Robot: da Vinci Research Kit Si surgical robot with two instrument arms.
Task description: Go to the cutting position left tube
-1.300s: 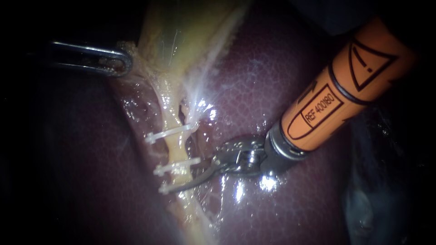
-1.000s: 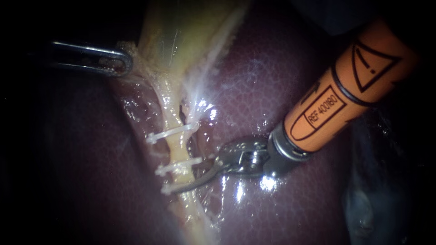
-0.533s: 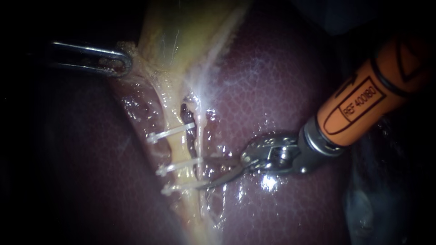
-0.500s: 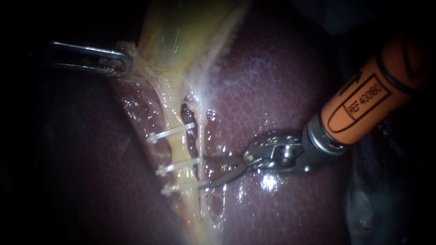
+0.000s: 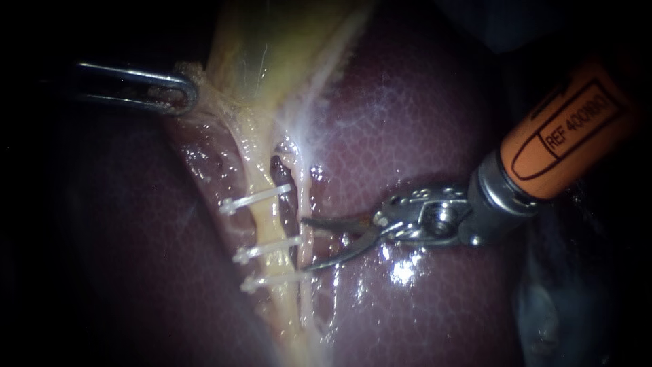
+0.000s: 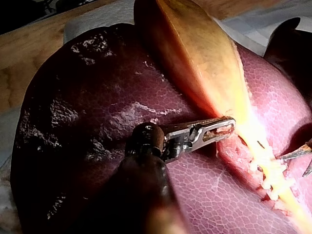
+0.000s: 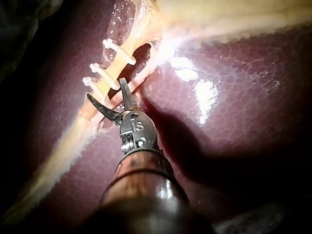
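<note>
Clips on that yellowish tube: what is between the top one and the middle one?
Only a bare stretch of the clipped tube lies between the top clip and the middle clip. The endoscope view shows this most plainly.

Right instrument: two thin, curved, dark steel blades tapering to fine points. Behind them is a bright silver hinge block with a round pin, then a steel collar, then an orange sleeve printed with black outlined markings.

Left instrument: polished steel, long slotted jaw with rounded end. Behind it are a silver hinge, a dark knuckle and a dark shaft.
</note>
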